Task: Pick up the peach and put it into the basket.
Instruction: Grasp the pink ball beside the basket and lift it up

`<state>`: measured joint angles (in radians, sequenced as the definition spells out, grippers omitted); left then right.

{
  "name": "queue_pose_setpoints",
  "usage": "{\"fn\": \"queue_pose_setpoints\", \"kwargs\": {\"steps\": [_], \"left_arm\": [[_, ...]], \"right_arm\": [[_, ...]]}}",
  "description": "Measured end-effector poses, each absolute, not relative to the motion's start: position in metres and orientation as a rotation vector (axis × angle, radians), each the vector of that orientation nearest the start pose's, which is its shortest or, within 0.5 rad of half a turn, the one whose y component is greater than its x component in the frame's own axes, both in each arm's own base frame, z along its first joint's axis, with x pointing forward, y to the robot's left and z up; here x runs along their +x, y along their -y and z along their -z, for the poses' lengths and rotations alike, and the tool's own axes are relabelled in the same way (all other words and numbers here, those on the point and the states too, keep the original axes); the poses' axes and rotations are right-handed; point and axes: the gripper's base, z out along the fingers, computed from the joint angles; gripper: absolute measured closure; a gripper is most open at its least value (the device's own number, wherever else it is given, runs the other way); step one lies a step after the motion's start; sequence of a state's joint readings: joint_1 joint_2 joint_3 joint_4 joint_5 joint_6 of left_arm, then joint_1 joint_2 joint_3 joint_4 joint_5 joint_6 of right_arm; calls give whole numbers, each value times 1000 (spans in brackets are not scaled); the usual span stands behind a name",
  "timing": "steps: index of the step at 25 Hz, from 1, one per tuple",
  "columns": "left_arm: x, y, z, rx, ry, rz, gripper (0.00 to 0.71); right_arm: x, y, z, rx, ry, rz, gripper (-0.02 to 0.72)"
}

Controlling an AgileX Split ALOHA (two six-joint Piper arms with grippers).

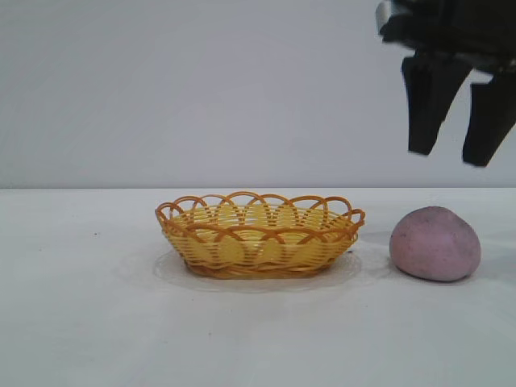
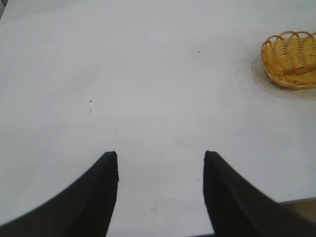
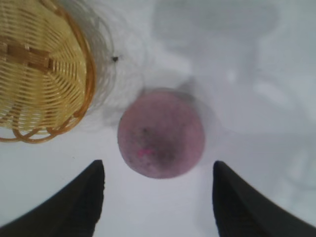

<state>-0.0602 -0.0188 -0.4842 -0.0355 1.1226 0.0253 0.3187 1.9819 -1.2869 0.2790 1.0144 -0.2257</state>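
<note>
The pink-mauve peach (image 1: 435, 243) rests on the white table just right of the yellow wicker basket (image 1: 258, 234), apart from it. My right gripper (image 1: 453, 155) hangs open well above the peach, nothing between its fingers. In the right wrist view the peach (image 3: 161, 132) lies below, just ahead of the open gripper (image 3: 158, 170), with the basket (image 3: 39, 69) beside it. My left gripper (image 2: 160, 157) is open and empty over bare table, far from the basket (image 2: 291, 59); it is out of the exterior view.
The white table (image 1: 81, 322) spreads wide on all sides of the basket, with a plain pale wall behind. A table edge (image 2: 296, 202) shows near the left gripper in its wrist view.
</note>
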Motion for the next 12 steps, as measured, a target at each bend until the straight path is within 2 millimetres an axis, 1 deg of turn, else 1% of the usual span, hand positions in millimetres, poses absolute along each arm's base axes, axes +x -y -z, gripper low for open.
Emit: {"fn": "queue_pose_setpoints", "kwargs": {"steps": [2, 4, 5, 6, 7, 8, 9, 10, 12], "left_arm": [[-9, 2, -268, 93, -2101, 64, 331], [-9, 2, -268, 93, -2101, 64, 331], [-9, 2, -268, 93, -2101, 64, 331], [-9, 2, -268, 93, -2101, 64, 331], [-9, 2, -268, 93, -2101, 64, 331], [-9, 2, -268, 93, -2101, 64, 331], [-9, 2, -268, 93, -2101, 64, 331], [-9, 2, -268, 93, -2101, 64, 331], [-9, 2, -268, 93, -2101, 64, 331]], "right_arm": [[340, -134, -146, -620, -3132, -357, 297], [340, -133, -143, -628, -3138, -339, 416], [340, -133, -143, -630, -3138, -336, 484], [340, -133, -143, -636, -3141, -331, 567], [341, -133, -145, -643, -3147, -331, 617], [341, -133, -147, -648, -3151, -334, 646], [342, -134, -150, -656, -3160, -338, 638], [343, -134, -153, -668, -3166, -336, 703], [345, -134, -162, -685, -3162, -334, 703]]}}
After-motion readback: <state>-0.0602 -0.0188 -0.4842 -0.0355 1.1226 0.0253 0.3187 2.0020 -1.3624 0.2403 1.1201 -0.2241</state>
